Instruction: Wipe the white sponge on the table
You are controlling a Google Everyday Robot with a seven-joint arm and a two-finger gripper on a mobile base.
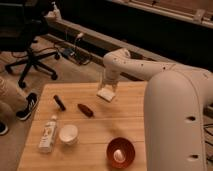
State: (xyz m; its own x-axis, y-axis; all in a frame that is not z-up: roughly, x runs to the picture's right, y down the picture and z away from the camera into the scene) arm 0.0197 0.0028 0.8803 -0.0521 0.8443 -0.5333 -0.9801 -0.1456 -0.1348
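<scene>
The white sponge (105, 94) is a small flat off-white block lying near the far edge of the light wooden table (130, 120), about the middle of its width. My gripper (108, 85) hangs from the white arm that reaches in from the right and sits directly over the sponge, well above its top. The sponge's far part is hidden by the gripper.
On the table: a black marker-like object (59, 102) at the left, a dark brown oblong thing (85, 110), a clear white-labelled bottle (48, 133) lying down, a white cup (68, 134), and a red bowl (120, 152) near the front. An office chair (30, 55) and a person's leg stand left of the table.
</scene>
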